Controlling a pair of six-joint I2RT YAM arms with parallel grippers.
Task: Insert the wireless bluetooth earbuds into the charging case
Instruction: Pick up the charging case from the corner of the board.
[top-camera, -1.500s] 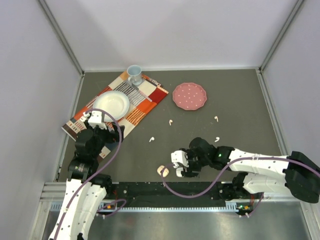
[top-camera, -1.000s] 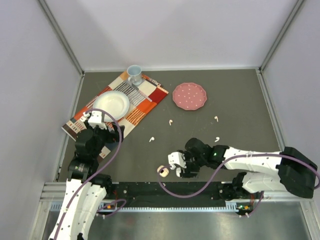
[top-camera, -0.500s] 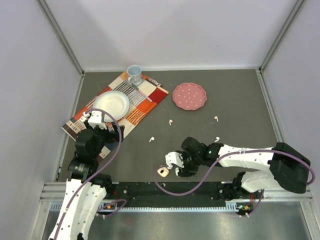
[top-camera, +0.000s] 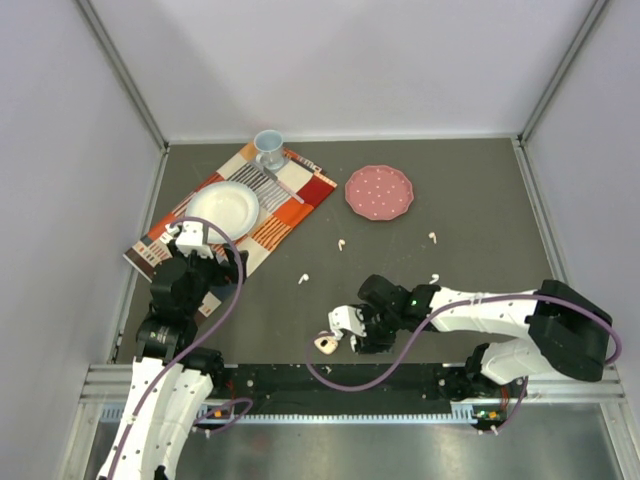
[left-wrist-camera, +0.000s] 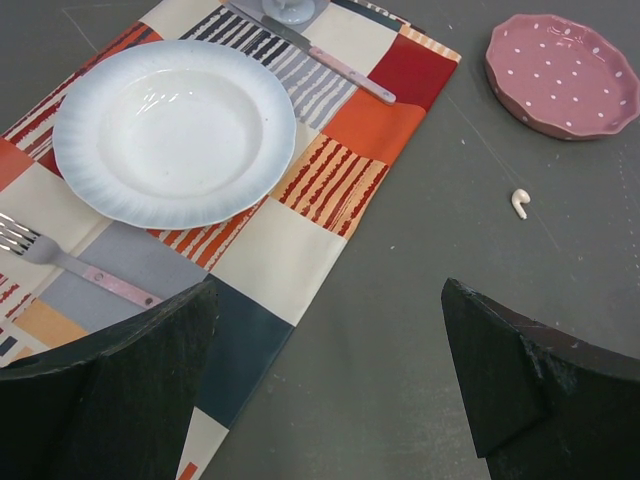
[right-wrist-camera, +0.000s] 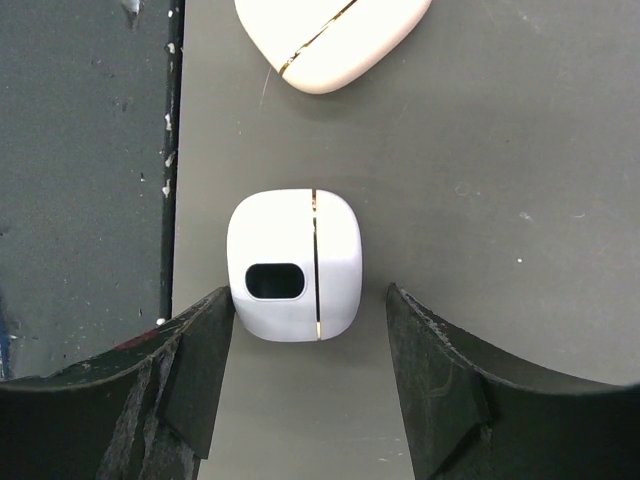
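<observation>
Charging case (right-wrist-camera: 293, 265), white, rounded, gold seam

The white case (right-wrist-camera: 293, 265) is filling the gap between your right gripper (right-wrist-camera: 306, 300) fingers (right-wrist-camera: 195, 360), crowding one and leaving bare table (right-wrist-camera: 520, 200) beside the other; a second case (right-wrist-camera: 330, 35) is lying just beyond them.

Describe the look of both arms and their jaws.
The left arm and right arm have white shells with black joints and wrists. A purple cable loops along each. The jaws are black, wedge-shaped and matte.
</observation>
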